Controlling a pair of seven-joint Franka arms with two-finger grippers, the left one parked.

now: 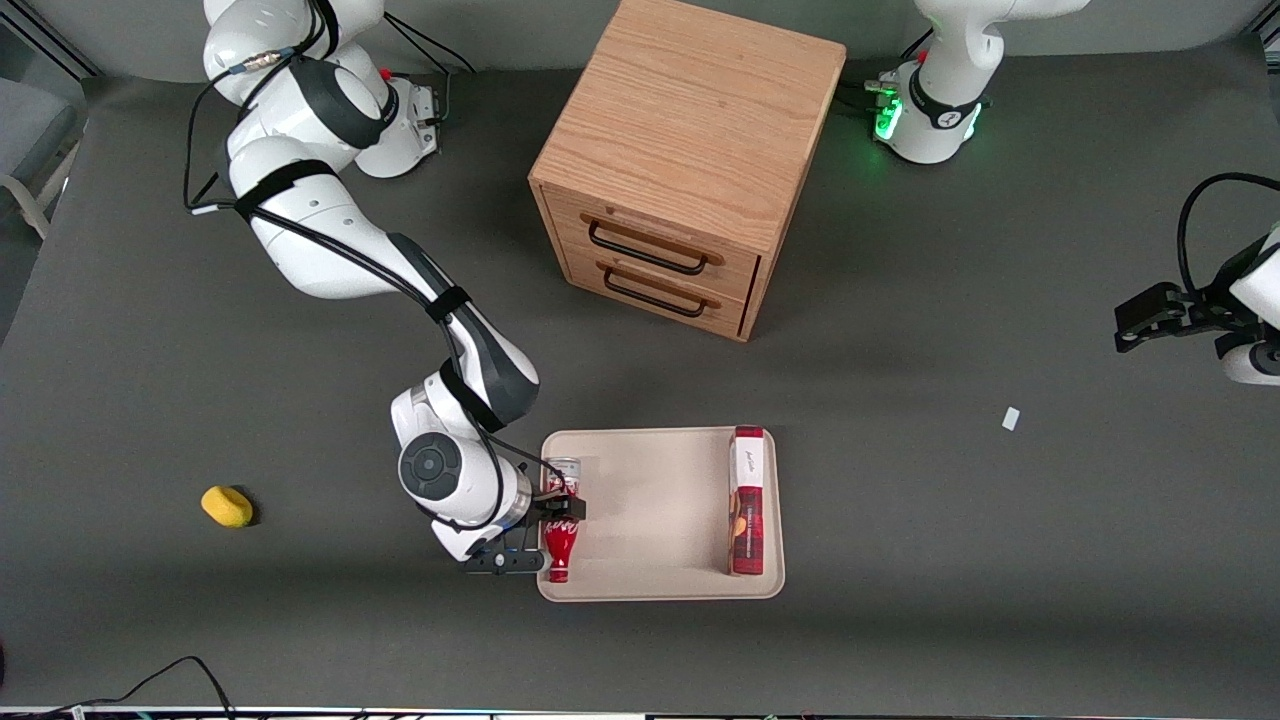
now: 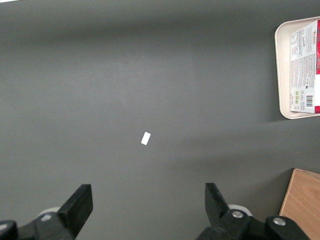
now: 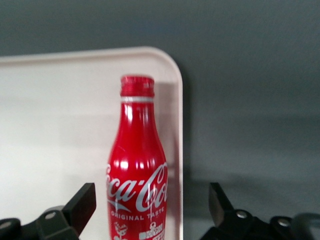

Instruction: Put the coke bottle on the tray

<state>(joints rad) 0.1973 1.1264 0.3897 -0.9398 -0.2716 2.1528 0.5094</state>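
Red coke bottle [image 1: 560,535] is lying on its side in the cream tray [image 1: 650,580], right along the rim at the working arm's end, silvery base farther from the front camera, neck pointing toward it. Wrist view agrees: bottle [image 3: 136,175] flat on the tray floor [image 3: 55,130], hard against the rim, cap just short of the rounded corner

Gripper [image 1: 553,528] sits low over the bottle's midsection. Fingers [image 3: 82,202] are spread well wider than the bottle body with visible gaps on both sides, so it's open and holding nothing

Red-and-white box [image 1: 747,500] stands on edge at the tray's parked-arm end, well apart from the bottle. Wooden drawer cabinet [image 1: 690,160], a yellow object [image 1: 227,506] and a small white scrap [image 1: 1011,419] are on the table off the tray, none of them involved

Status, my read: placement is effectively done, bottle supported by the tray and released. What's left is lifting the arm clear without nudging it; round body on its side beside a low rim could roll if clipped
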